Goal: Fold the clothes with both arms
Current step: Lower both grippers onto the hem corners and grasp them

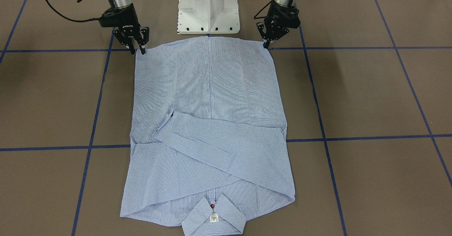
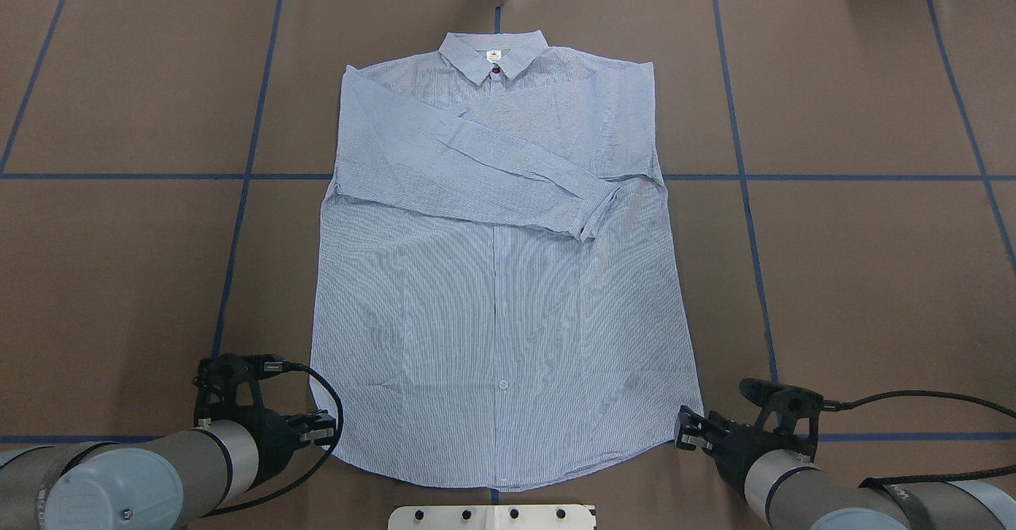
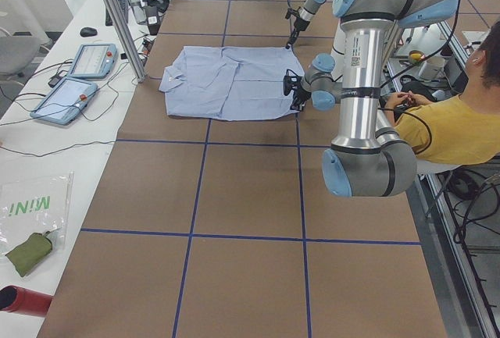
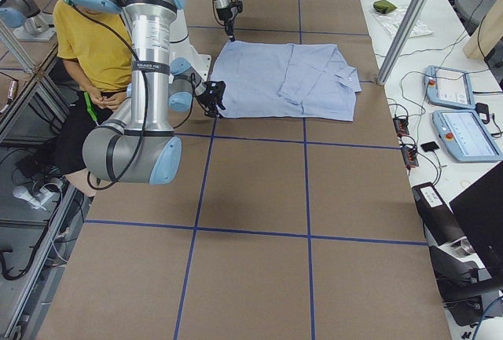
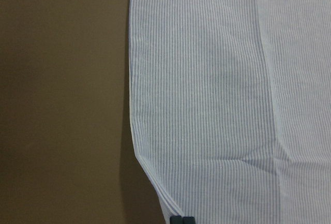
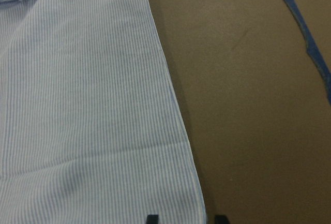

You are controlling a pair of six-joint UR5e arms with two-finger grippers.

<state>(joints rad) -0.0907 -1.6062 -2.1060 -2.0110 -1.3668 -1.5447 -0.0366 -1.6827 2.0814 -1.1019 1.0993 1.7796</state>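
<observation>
The light blue-and-white striped shirt (image 1: 208,98) lies flat, front up, with the collar (image 2: 492,58) at the far side and both sleeves (image 2: 476,173) folded across the chest. My left gripper (image 1: 265,46) is at the hem's left corner; in the left wrist view its fingertips (image 5: 181,220) are pressed together on the shirt (image 5: 217,105) edge. My right gripper (image 1: 138,51) is at the hem's right corner; in the right wrist view (image 6: 186,220) it is open, with the hem edge of the shirt (image 6: 77,105) between the fingers.
The white pedestal base (image 1: 208,10) stands just behind the hem. Blue tape lines (image 2: 238,220) cross the brown table. A person in yellow (image 3: 453,127) sits behind the robot. Tablets (image 3: 78,80) lie on the side bench past the collar.
</observation>
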